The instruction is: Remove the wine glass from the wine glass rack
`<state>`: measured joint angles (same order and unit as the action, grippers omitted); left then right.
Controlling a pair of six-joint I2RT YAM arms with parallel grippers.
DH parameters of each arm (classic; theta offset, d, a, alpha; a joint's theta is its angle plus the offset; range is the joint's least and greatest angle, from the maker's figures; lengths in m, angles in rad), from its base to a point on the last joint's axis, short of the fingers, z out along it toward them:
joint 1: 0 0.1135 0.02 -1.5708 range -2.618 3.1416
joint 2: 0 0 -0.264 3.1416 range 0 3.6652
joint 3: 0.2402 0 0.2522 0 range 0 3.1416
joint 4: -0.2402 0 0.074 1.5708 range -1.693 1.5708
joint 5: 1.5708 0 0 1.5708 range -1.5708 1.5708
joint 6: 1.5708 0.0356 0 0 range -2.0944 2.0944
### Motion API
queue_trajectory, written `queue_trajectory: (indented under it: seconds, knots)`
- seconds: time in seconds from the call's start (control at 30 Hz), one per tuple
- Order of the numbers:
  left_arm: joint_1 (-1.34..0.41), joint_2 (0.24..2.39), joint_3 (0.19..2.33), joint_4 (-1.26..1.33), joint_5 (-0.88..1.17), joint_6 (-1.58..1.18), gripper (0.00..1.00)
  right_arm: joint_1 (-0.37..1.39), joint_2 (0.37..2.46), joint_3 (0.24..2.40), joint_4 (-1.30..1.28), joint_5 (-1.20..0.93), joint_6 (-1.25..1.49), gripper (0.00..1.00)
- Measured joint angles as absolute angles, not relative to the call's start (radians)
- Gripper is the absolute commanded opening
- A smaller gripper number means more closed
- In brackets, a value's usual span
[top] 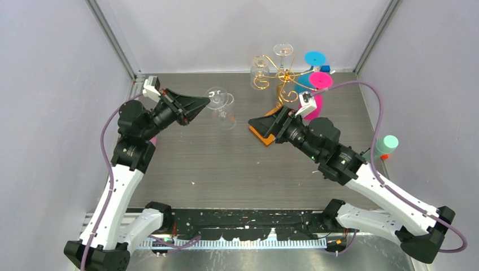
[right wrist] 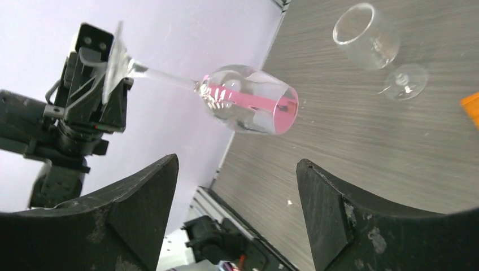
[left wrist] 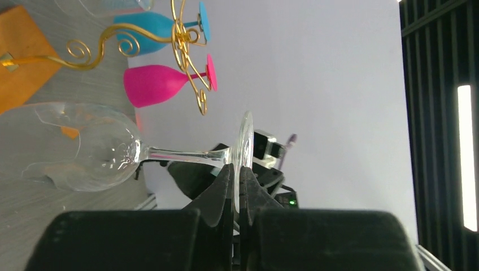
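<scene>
The wine glass (top: 216, 97) is off the wine glass rack (top: 281, 74) and hangs above the table (top: 186, 164), well to the rack's left. Its foot is uppermost and its bowl points toward the tabletop, and the left gripper (left wrist: 237, 167) is pinched tight on the rim of the foot. The rack stands at the back of the table on its orange base (top: 264, 137), with a blue glass (top: 314, 58) and a pink glass (top: 320, 81) hanging from its gold arms. The right gripper (right wrist: 236, 164) sits between the held glass and the rack, over the near corner of the base, with its fingers spread wide and holding nothing. A spare clear glass (right wrist: 367, 42) stands on the table near the held one.
</scene>
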<state>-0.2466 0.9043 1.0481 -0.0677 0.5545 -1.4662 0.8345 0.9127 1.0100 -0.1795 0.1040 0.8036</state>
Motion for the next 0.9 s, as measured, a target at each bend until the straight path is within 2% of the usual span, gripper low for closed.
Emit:
queue_trajectory:
  seconds: [0.13,0.3,0.6,0.9]
  knots:
    - [-0.241,0.869,1.023,-0.065,0.579,-1.542,0.0,0.838,0.915,0.873,-0.004,0.104,0.953,0.83]
    - [-0.241,0.797,1.022,-0.077,0.588,-1.577,0.0,0.881,0.96,0.863,0.102,0.059,0.94,0.69]
    - [-0.241,0.692,1.014,-0.185,0.59,-1.588,0.0,1.074,1.013,1.071,0.142,-0.043,0.461,0.63]
    - [-0.241,0.676,0.964,-0.184,0.604,-1.642,0.0,1.085,1.124,1.066,0.186,-0.035,0.045,0.63]
